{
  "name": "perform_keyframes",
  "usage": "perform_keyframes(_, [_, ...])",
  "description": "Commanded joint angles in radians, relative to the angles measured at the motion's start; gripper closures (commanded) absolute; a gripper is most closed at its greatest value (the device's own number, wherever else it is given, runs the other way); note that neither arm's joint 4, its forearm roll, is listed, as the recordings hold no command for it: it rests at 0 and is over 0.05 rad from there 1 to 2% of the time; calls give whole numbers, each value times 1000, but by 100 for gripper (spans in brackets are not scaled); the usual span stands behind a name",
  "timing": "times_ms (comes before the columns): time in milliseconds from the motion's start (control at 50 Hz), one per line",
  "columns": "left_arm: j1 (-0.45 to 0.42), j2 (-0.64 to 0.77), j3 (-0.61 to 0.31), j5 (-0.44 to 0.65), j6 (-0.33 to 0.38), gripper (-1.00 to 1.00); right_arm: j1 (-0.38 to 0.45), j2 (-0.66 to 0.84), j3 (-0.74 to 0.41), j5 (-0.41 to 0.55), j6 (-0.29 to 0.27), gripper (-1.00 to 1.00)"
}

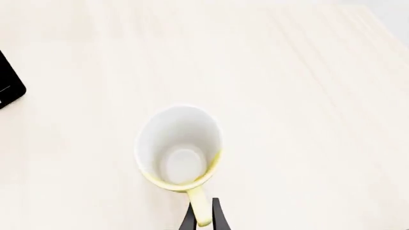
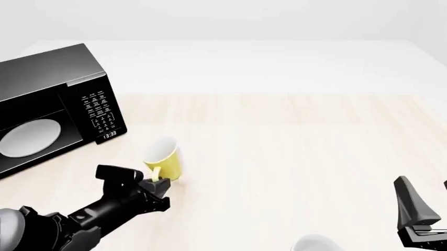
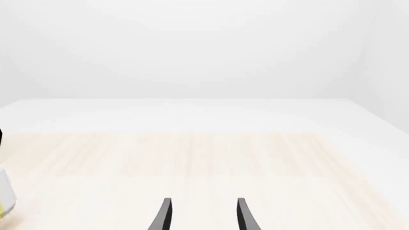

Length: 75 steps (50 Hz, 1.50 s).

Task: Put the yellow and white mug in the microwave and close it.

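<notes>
The yellow and white mug (image 2: 165, 159) stands in front of the microwave (image 2: 56, 78), near its keypad side. The left wrist view looks down into the mug's (image 1: 179, 148) white inside. My left gripper (image 1: 203, 216) is shut on the mug's yellow handle, and the front view shows it (image 2: 156, 181) just on the near side of the mug. Whether the mug's base touches the table I cannot tell. The microwave's white round plate (image 2: 28, 137) shows inside; its door is out of view. My right gripper (image 3: 203, 213) is open and holds nothing, low at the front right (image 2: 417, 209).
A plain white rounded vessel (image 2: 315, 243) peeks in at the front edge, left of the right arm. A black corner of the microwave (image 1: 9, 88) shows in the left wrist view. The light wooden table (image 2: 293, 146) runs back to a white floor.
</notes>
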Motion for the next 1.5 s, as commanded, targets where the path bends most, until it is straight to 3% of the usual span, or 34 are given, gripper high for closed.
perform_keyframes(20, [47,-112,29,35,31,100,0,-2,1,0,0,-100])
perform_keyframes(580, [187,-348,73,152,106,100,0,-2,1,0,0,-100])
perform_keyframes(940, [322,-453,82,217,148,100,0,-2,1,0,0,-100])
perform_keyframes(1500, [515,-432,74,188,208,100,0,-2,1,0,0,-100])
